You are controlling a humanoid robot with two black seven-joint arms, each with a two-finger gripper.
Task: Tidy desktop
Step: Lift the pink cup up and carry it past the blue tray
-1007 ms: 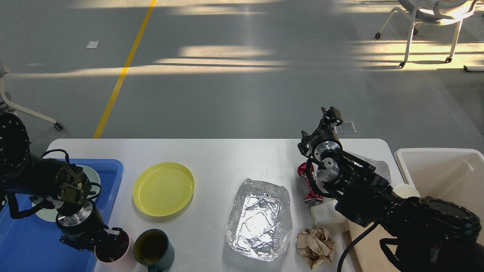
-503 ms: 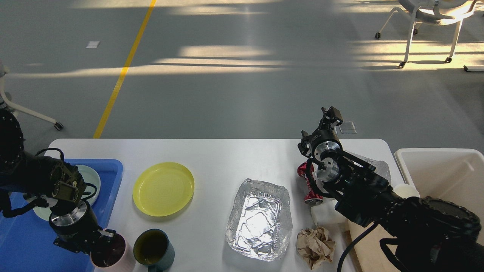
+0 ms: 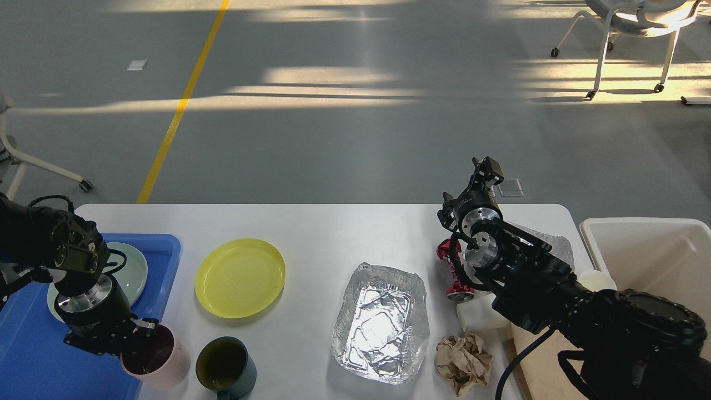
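- The desktop (image 3: 328,233), a white tabletop with rounded corners, fills the lower half of the frame, its far edge running across the middle.
- At the lower left, the left gripper (image 3: 141,339) pinches the rim of a pink cup (image 3: 158,364), which tilts over the right edge of the blue tray (image 3: 166,250).
- A pale green plate (image 3: 130,272) lies in the tray, partly hidden behind the left arm.
- Just beside the pink cup, to its right, stands a dark teal mug (image 3: 225,366) at the bottom edge of the frame.
- A yellow plate (image 3: 240,278) rests flat on the desktop, left of centre.
- A crumpled foil tray (image 3: 382,322) sits right of centre, with a ball of brown paper (image 3: 462,362) near its lower right corner.
- The right gripper (image 3: 485,169) is raised over the far right edge of the desktop; I cannot tell whether its fingers are spread or pressed together.
- A crushed red can (image 3: 452,272) lies beside the right arm.
- A white bin (image 3: 644,228) stands at the right edge of the frame.
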